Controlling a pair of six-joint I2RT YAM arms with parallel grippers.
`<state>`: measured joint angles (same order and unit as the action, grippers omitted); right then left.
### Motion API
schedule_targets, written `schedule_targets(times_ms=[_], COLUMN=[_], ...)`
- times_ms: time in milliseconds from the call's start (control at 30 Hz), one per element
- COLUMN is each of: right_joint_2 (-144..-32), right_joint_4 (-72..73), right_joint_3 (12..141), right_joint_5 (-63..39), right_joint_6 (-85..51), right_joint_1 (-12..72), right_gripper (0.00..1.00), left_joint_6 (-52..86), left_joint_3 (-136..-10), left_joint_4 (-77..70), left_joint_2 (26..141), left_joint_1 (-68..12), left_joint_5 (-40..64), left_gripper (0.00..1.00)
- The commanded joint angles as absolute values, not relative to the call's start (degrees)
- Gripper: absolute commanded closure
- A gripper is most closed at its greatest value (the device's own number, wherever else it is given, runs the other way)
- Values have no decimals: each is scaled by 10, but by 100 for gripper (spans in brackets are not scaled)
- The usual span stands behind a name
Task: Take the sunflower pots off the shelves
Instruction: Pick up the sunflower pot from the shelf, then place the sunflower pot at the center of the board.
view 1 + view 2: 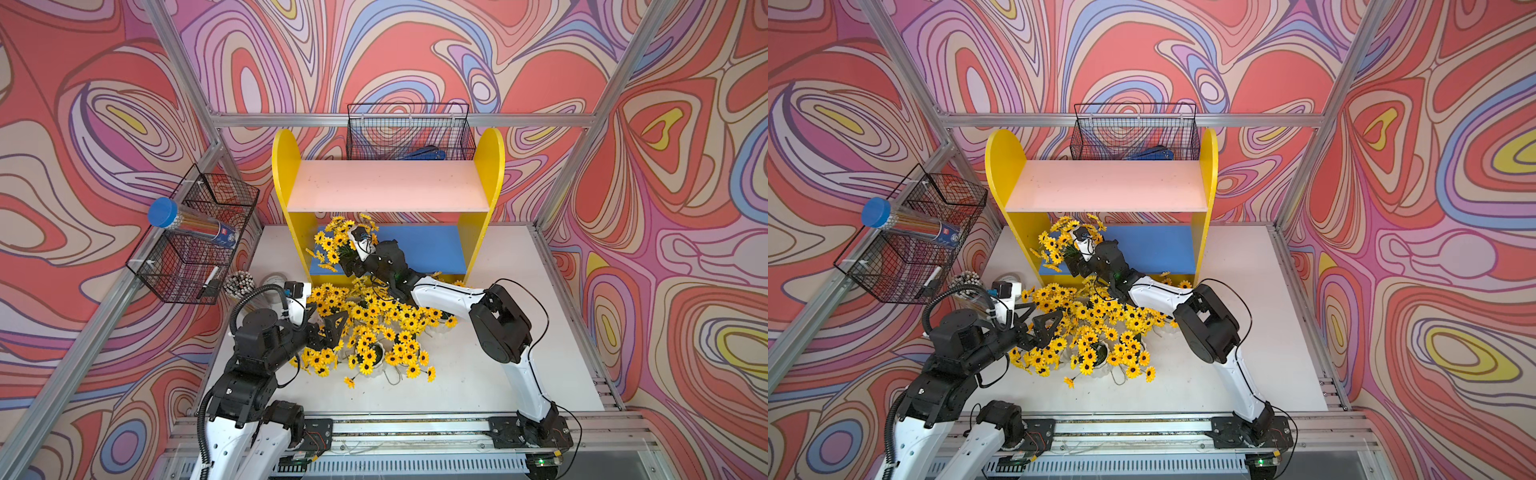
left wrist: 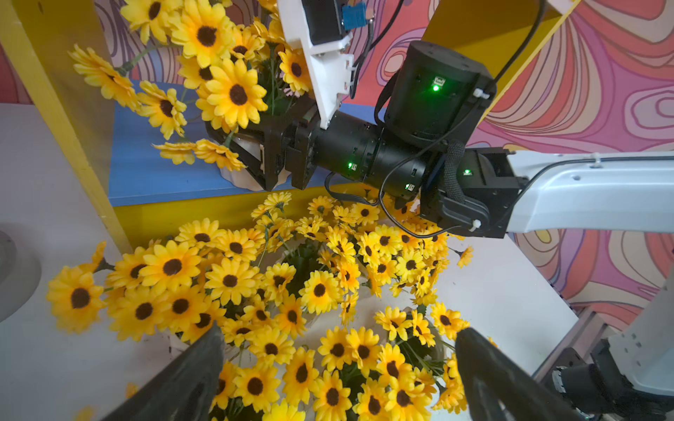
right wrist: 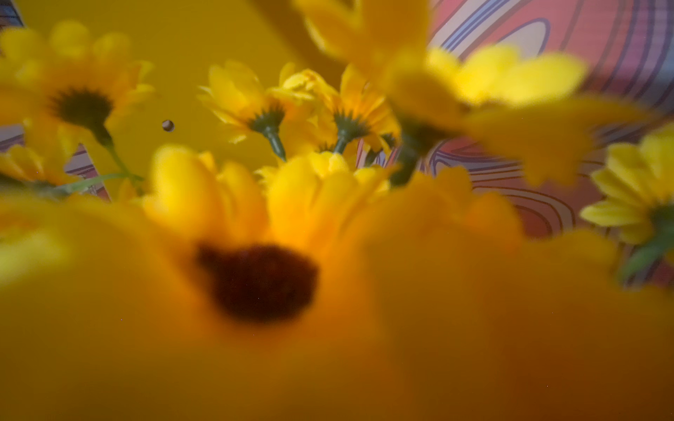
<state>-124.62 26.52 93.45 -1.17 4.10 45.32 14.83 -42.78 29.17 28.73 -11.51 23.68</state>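
- The last sunflower pot (image 2: 239,178) sits on the blue lower board (image 2: 157,175) of the shelves (image 1: 286,166); the other pots (image 1: 374,324) lie heaped on the table (image 1: 478,374).
- The right gripper (image 2: 237,149) brackets its rim, seemingly pinching it, though petals hide the contact.
- Lift slightly, then draw straight out.
- The right arm reaches in low and outstretched; the left gripper (image 1: 328,328) hangs wide open, empty, above the heap.

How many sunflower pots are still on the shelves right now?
1: a sunflower pot on the blue lower board, held by the right gripper. The pink upper board holds none. Another could be hidden behind it.
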Motion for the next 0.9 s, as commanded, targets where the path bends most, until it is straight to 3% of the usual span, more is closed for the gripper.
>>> schedule_targets(times_ms=[0,267,600,867], right_joint_2=[-1190,-1128,-1142,-1153], right_joint_4=[344,366,338,401], right_joint_3=[907,840,846,801], right_joint_5=[4,8,21,25], right_joint_6=[48,48,46,57], right_joint_1=[449,444,427,428], right_gripper=[100,100,100,100], left_joint_6=[161,171,164,160], left_joint_3=[-425,-426,-429,-425], left_joint_4=[264,255,253,255], left_joint_2=[288,294,301,296], left_joint_1=[-111,-112,-112,-112], left_joint_5=[273,291,287,278], left_gripper=[0,0,0,0])
